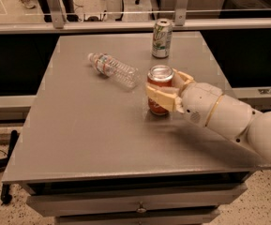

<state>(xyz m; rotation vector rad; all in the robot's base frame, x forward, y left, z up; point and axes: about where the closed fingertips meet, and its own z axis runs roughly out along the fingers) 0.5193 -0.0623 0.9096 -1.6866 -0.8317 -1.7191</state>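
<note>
An orange-red soda can [159, 78] stands upright near the middle of the grey table [79, 135], its base on or just at the tabletop. My gripper [167, 89] reaches in from the right and is opening around the can. One tan finger [162, 98] crosses the can's front and the other [184, 79] sits behind it. A clear plastic water bottle [112, 69] lies on its side just left of the can. A green and white can [161, 38] stands upright at the table's far edge.
My white arm [233, 121] stretches over the table's right side. A rail with metal posts [125, 25] runs behind the table. Drawers [135, 203] sit under the front edge. A dark pole [7, 168] leans at the lower left.
</note>
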